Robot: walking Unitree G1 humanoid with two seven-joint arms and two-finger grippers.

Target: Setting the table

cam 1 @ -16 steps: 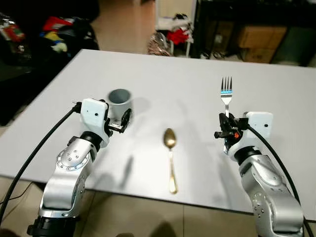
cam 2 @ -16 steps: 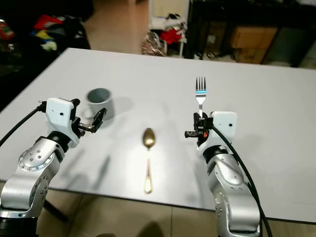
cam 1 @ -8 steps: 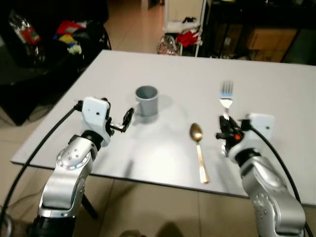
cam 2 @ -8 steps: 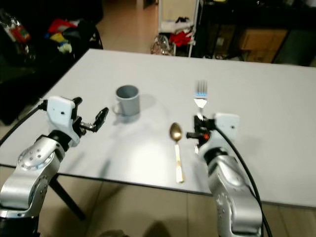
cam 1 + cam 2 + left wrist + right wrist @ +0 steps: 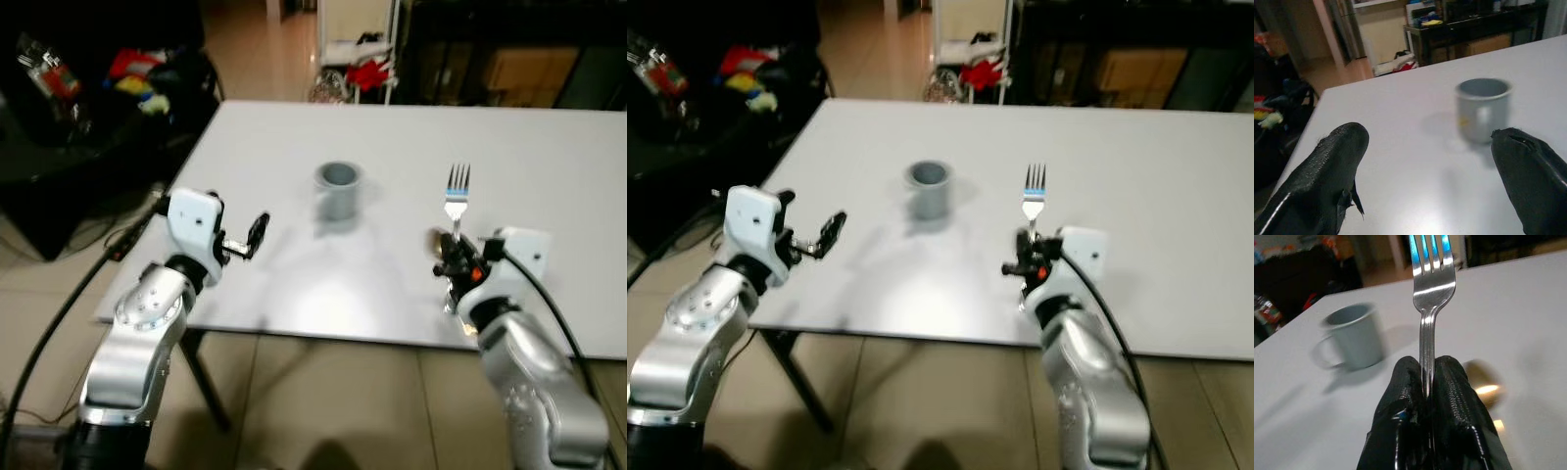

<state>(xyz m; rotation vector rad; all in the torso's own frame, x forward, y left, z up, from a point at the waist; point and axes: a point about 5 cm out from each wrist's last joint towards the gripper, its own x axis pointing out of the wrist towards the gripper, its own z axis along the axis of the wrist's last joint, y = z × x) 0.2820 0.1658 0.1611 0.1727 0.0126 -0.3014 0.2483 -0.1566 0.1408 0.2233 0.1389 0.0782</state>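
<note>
Fingers (image 5: 1449, 396) hide fork (image 5: 1431, 279) handle | spoon (image 5: 1484, 382) blurred | mug (image 5: 1354, 335) blurred

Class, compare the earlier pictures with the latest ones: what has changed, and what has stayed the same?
Mainly the camera has shifted: the view has pulled back and turned, so more of the table edge and floor show. The right gripper still clamps the fork upright. The left gripper stays open and empty, short of the grey mug.

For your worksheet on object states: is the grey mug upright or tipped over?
Upright: the grey mug stands on its base on the white table, open rim facing up.
</note>
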